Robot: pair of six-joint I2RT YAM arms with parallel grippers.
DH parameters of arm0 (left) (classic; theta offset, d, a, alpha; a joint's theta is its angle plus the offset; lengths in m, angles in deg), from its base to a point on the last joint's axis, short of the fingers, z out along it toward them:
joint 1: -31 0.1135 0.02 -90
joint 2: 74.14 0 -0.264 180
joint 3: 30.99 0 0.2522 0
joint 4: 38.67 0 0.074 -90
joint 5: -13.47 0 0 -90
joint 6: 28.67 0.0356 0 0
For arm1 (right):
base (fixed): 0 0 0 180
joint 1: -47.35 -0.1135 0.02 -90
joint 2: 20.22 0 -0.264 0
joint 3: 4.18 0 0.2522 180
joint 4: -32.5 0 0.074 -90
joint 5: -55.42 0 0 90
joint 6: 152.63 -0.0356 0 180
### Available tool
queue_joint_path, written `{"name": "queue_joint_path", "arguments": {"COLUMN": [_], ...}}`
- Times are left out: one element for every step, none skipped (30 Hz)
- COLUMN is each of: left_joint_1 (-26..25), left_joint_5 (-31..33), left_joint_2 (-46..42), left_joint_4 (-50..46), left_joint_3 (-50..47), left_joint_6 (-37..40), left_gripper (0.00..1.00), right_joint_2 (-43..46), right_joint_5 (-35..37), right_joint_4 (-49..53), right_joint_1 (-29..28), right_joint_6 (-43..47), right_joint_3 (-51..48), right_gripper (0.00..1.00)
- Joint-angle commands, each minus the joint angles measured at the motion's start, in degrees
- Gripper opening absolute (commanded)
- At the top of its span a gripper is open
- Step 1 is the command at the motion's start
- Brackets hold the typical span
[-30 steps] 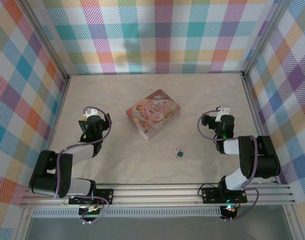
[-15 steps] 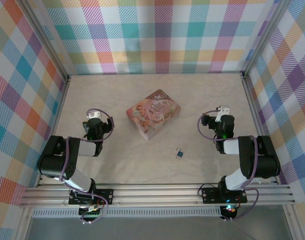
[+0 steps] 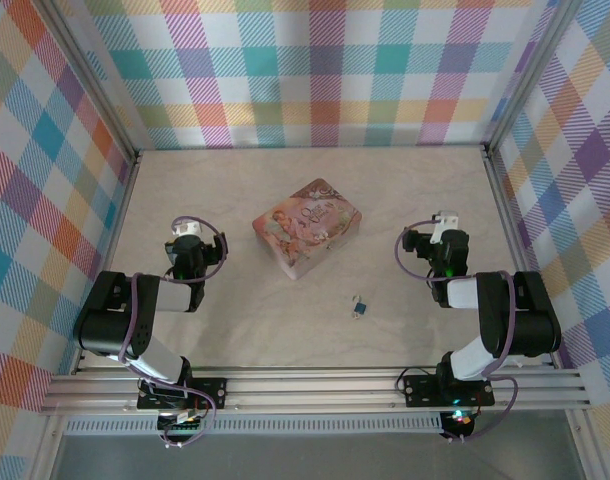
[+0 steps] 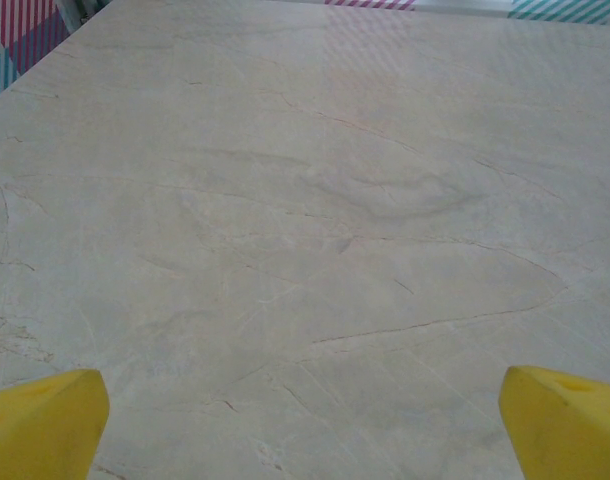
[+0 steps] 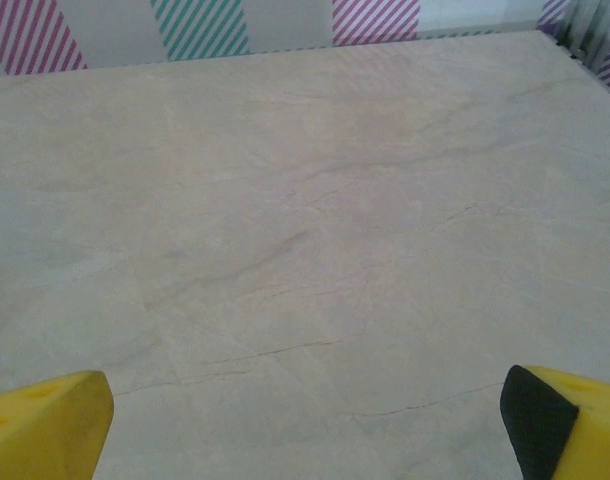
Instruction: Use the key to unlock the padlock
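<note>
Tin box [image 3: 307, 227]: is sitting mid-table, blocking the centre. Table [image 3: 235, 320]: is lying open left, right and beyond the box. Padlock [image 3: 359, 306]: is lying off the box's near-right side, apart from it.

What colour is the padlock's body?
Blue. The padlock shows best in the top external view.

pink tin box [image 3: 307, 227] ctr of tbl [image 3: 245, 325], angled
</note>
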Motion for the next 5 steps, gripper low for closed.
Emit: {"name": "queue_joint_path", "arguments": {"left_joint_1": [0.44,0.44,0.44,0.45,0.44], "left_joint_5": [-1.07,-1.04,-1.09,-1.05,-1.08], "left_joint_2": [-0.05,-0.02,-0.06,-0.06,-0.06], "left_joint_4": [0.55,0.51,0.51,0.51,0.51], "left_joint_3": [0.55,0.61,0.61,0.60,0.61], "left_joint_6": [-0.16,-0.15,-0.12,-0.14,-0.11], "left_gripper": [1.00,1.00,1.00,1.00,1.00], "right_joint_2": [-0.04,-0.04,-0.04,0.05,0.05], "right_joint_5": [-2.93,-2.90,-2.90,-2.93,-2.93], "right_joint_4": [0.58,0.57,0.49,0.40,0.37], "right_joint_1": [0.10,0.05,0.09,0.09,0.05], "right_joint_6": [0.72,0.75,0.77,0.76,0.72], "right_joint_3": [1.16,1.09,1.07,0.98,0.91], "right_gripper": [1.00,1.00,1.00,1.00,1.00]}}
